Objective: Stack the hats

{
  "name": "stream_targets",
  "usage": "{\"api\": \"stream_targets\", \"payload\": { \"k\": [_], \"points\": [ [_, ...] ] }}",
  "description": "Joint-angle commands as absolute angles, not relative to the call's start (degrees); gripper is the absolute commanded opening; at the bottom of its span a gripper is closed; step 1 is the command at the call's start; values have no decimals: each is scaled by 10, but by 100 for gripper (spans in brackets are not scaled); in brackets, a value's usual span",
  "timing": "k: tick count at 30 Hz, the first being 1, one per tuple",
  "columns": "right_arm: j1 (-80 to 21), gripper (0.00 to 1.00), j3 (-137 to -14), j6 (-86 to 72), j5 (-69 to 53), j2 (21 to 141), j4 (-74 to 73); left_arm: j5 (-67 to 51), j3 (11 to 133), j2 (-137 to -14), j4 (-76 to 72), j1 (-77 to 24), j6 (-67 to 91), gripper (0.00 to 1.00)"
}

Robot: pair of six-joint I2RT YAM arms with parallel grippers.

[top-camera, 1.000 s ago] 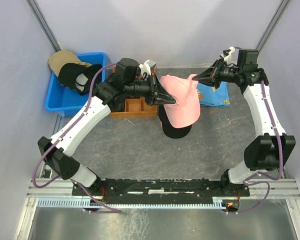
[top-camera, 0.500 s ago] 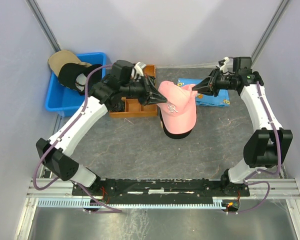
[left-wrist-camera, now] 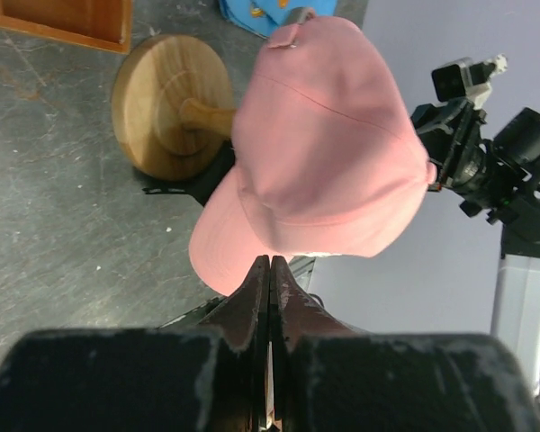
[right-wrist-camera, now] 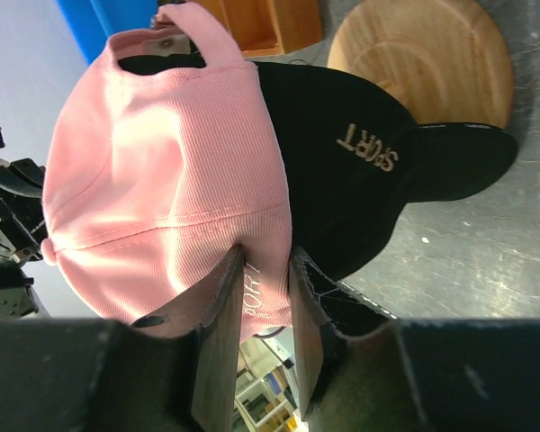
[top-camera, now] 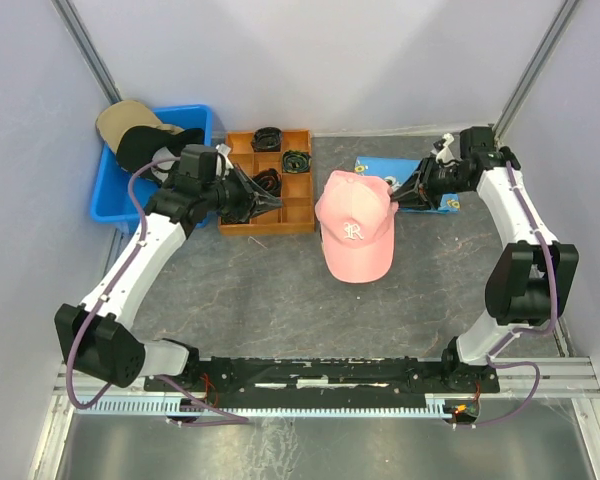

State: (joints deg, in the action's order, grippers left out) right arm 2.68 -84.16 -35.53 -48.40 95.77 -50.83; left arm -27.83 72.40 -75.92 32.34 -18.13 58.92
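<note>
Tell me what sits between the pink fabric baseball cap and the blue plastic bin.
In the top view, a brown wooden compartment tray holding black coiled bundles, with the shut left gripper over it.

Pink cap (top-camera: 355,235): cloth, matt, fine ribbed weave up close, white stitched emblem. Black cap (right-wrist-camera: 342,171): matt cloth w/ pale embroidered lettering. Round stand base (right-wrist-camera: 420,56): pale wood, smooth, ring grain showing, slight sheen. Compartment tray (top-camera: 270,227): orange-brown wood, matt. Bin (top-camera: 105,210): blue plastic, smooth, glossy. Table (top-camera: 260,290): grey, mottled stone look, matt, scuffed. Left arm shell (top-camera: 145,255): white plastic, glossy; joints black, matt. Left gripper (left-wrist-camera: 270,261) fingers (left-wrist-camera: 250,301): dark, matt, worn to reddish-brown. Blue printed cloth (top-camera: 430,200): soft fabric, matt.
</note>
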Motion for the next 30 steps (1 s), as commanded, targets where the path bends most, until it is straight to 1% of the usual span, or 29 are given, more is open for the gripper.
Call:
{"api": "stream_targets", "payload": {
  "k": [1, 13, 23, 27, 30],
  "points": [
    [28, 35, -832, -308, -445, 962, -524, -275, 697, -755, 258, -182, 571, 3],
    [28, 39, -785, -304, -370, 957, -483, -309, 645, -803, 158, -188, 581, 3],
    [32, 46, -777, -307, -338, 894, -511, -323, 619, -827, 83, -204, 618, 3],
    [44, 47, -743, -316, -329, 871, -525, -323, 603, -829, 80, -204, 614, 3],
    [59, 47, -694, -328, -353, 842, -513, -326, 577, -822, 74, -204, 612, 4]
  ]
}}
